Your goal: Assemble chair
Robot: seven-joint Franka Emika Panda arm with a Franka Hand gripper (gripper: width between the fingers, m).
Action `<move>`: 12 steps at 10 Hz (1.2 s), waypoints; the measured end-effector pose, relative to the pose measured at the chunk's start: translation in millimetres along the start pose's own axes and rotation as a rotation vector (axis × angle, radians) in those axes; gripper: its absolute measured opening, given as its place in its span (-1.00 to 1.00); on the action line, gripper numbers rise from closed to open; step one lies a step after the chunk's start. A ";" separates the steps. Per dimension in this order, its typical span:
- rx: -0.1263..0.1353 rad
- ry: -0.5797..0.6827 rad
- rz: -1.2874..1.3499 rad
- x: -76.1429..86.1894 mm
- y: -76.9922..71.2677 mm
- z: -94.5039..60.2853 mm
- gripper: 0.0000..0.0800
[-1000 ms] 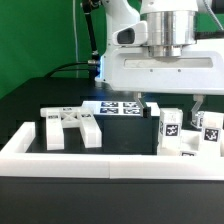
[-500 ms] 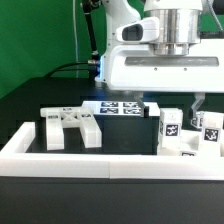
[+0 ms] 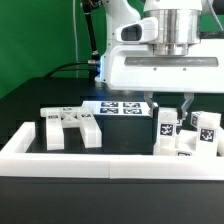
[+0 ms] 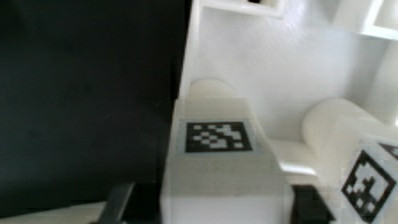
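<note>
Chair leg, white square plastic post bearing a black-and-white tag: lower right of exterior frame, seemingly upright, directly beneath hand.
Hand state: fingers closed on the post, clamping it.

Bright even light outside; wrist view soft, blurred throughout.
</note>
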State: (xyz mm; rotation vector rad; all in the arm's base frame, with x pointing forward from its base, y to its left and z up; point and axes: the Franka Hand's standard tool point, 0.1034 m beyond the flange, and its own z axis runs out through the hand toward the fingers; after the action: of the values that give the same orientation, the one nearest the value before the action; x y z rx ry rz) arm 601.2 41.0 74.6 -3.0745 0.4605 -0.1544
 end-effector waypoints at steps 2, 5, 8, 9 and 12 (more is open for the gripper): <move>-0.004 0.003 0.192 1.3 3.0 0.0 -0.28; -0.027 -0.014 0.388 -2.4 10.6 -0.7 -0.27; -0.034 -0.018 0.457 -3.5 12.3 -0.5 -0.19; -0.033 -0.017 0.455 -3.2 12.1 -1.6 0.28; -0.018 -0.018 0.452 -15.1 3.8 -13.9 0.61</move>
State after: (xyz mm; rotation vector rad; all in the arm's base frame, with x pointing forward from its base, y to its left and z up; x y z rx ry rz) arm 584.3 41.6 86.8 -2.8884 1.1364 -0.1094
